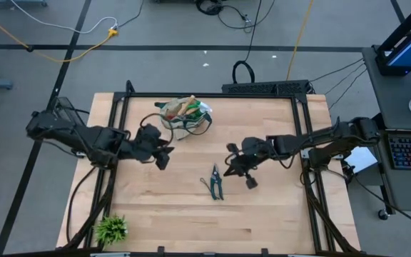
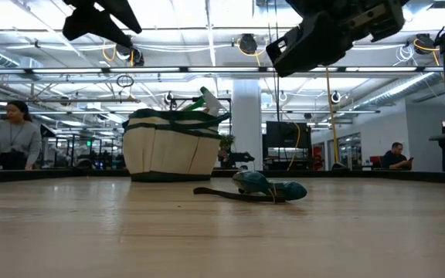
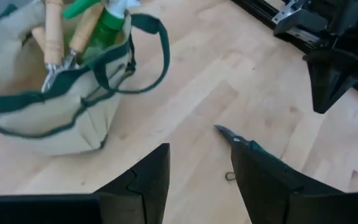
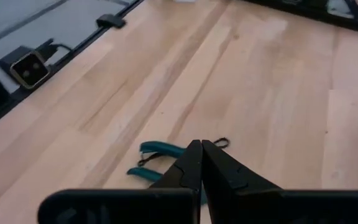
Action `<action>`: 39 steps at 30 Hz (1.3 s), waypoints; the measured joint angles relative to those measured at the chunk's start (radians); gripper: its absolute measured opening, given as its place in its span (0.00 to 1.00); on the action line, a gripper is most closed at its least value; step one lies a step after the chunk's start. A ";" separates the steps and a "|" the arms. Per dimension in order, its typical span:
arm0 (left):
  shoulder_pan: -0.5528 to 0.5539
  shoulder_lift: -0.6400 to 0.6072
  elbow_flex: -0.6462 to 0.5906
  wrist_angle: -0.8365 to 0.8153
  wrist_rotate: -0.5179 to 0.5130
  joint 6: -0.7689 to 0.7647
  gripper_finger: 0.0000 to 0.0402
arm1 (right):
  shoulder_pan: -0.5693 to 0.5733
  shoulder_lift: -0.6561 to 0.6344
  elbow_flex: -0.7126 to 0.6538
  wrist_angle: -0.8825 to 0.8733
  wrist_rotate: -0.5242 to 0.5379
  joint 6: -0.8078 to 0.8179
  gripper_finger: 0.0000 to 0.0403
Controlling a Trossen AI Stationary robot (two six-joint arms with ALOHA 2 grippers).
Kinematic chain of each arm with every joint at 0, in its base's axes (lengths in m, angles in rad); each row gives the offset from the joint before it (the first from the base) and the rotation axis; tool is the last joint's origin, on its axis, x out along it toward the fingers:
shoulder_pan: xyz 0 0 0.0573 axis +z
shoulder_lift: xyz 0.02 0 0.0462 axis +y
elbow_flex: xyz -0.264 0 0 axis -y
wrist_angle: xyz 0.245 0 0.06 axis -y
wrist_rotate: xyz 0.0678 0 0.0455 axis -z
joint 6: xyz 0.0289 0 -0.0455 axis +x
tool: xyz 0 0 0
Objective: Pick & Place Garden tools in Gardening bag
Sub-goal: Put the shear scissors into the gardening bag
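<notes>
In the high view, the gardening bag (image 1: 185, 118) is seen upper centre with wooden-handled tools (image 1: 183, 108) in it; the pruning shears (image 1: 215, 183) lie flat at centre. The left gripper (image 1: 164, 155) is placed below-left of the bag, the right gripper (image 1: 238, 170) just right of the shears.

In the low view, the shears (image 2: 257, 188) lie right of the bag (image 2: 173, 145).

In the left wrist view, its fingers (image 3: 143, 180) are parted, nothing between.

In the right wrist view, fingers (image 4: 188, 163) are pressed together, empty, above the shears (image 4: 156, 160).

Pruning shears (image 4: 156, 160): handles partly hidden behind right tool (image 4: 201, 163) in right wrist view; gardening bag (image 3: 48, 106) cut off by left wrist picture's edge, contents blurred.
</notes>
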 joint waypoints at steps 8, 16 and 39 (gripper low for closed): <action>-0.117 0.000 -0.025 0.027 -0.103 -0.097 0.44 | 0.068 0.000 0.000 -0.040 0.081 -0.127 0.00; -0.178 0.000 -0.025 0.025 -0.169 -0.145 0.44 | 0.045 0.017 0.009 -0.062 0.109 -0.234 0.00; -0.183 0.001 -0.025 0.018 -0.174 -0.126 0.44 | 0.162 0.447 0.379 -0.463 0.299 -0.861 0.00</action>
